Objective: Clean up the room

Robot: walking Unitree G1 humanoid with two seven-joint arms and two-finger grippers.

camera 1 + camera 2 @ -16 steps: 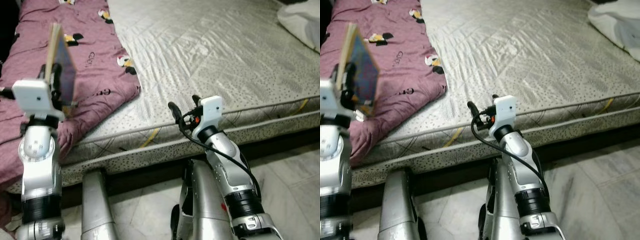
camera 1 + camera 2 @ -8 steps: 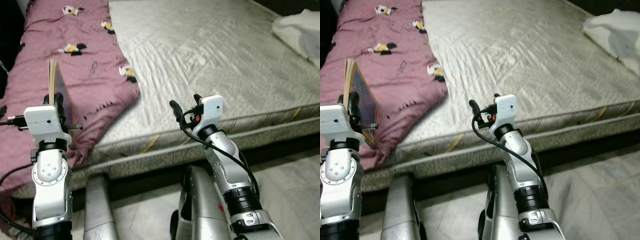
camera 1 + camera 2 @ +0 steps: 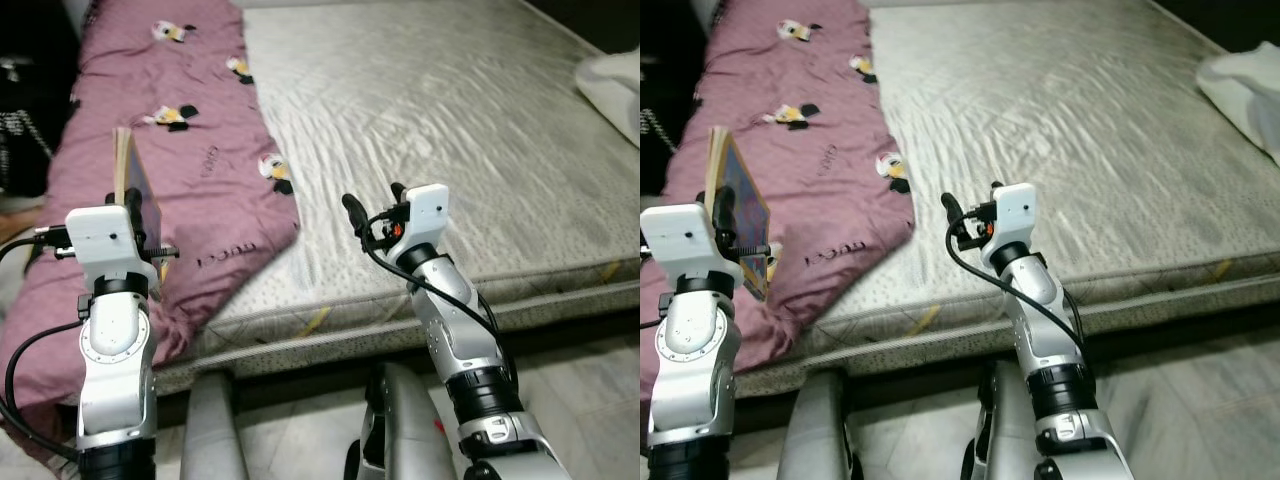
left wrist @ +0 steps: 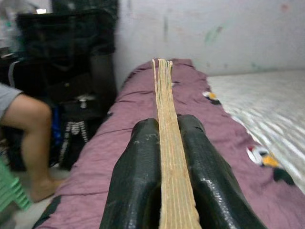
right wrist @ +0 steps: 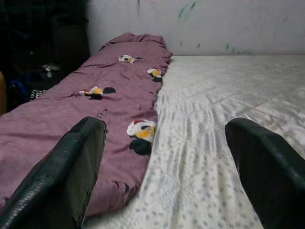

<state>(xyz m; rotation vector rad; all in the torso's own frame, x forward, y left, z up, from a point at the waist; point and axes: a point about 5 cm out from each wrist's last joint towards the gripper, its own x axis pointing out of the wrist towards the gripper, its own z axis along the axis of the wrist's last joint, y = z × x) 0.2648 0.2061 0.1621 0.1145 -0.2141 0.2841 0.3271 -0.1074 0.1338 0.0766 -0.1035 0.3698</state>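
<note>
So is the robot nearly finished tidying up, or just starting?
Probably just starting. Done: the book is picked up, clamped upright in the left claw above the purple blanket. In hand: carrying it; no spot for it is visible yet. Left: the blanket lies rumpled on the mattress, and a white cloth sits at its far right. The right claw hangs open, empty.

Evenly lit from above, sheen on the mattress; dim, dark left corner; background behind the close fingers blurred.
</note>
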